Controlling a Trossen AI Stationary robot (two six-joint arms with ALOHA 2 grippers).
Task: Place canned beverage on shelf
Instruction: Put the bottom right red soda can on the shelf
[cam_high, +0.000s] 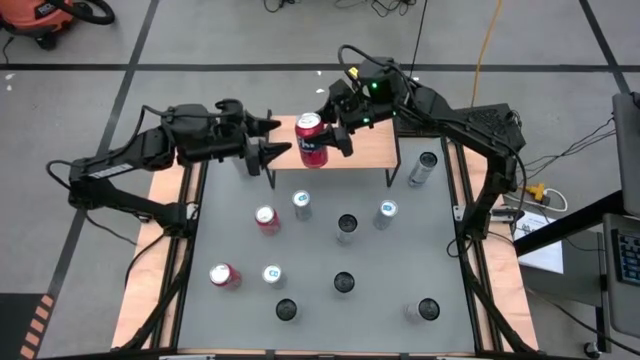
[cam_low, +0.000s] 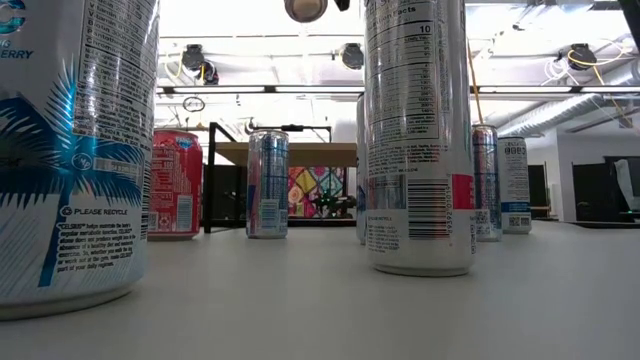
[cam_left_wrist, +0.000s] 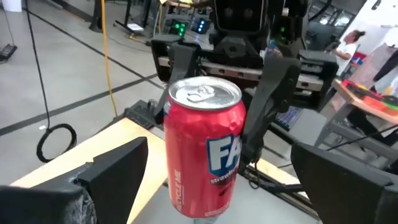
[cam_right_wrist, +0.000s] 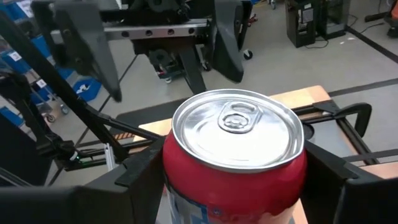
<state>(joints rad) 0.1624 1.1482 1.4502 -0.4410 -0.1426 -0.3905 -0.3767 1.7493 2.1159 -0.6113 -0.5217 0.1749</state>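
Observation:
A red beverage can (cam_high: 311, 138) hangs upright above the left end of the shelf (cam_high: 368, 148), a light wooden top on thin black legs at the table's far edge. My right gripper (cam_high: 324, 128) is shut on the can, reaching in from the right. In the low view only the can's underside (cam_low: 305, 8) shows, high over the shelf (cam_low: 300, 153). My left gripper (cam_high: 278, 138) stands open just left of the can, its fingertips short of it and touching nothing. My right gripper pinches the red can's side wall (cam_right_wrist: 168, 163) between its two fingers (cam_left_wrist: 266, 109), one on each opposite side, below the top rim. The fingers come nearly level from the table's right side. The can stands upright in the hold, lid up, lifted clear of shelf and table.
Several cans stand on the grey table in front of the shelf: red ones (cam_high: 266, 218) (cam_high: 224, 276) and slim silver ones (cam_high: 302, 204) (cam_high: 386, 213). Another silver can (cam_high: 423, 168) is right of the shelf. The wooden top to the right of the held can is bare.

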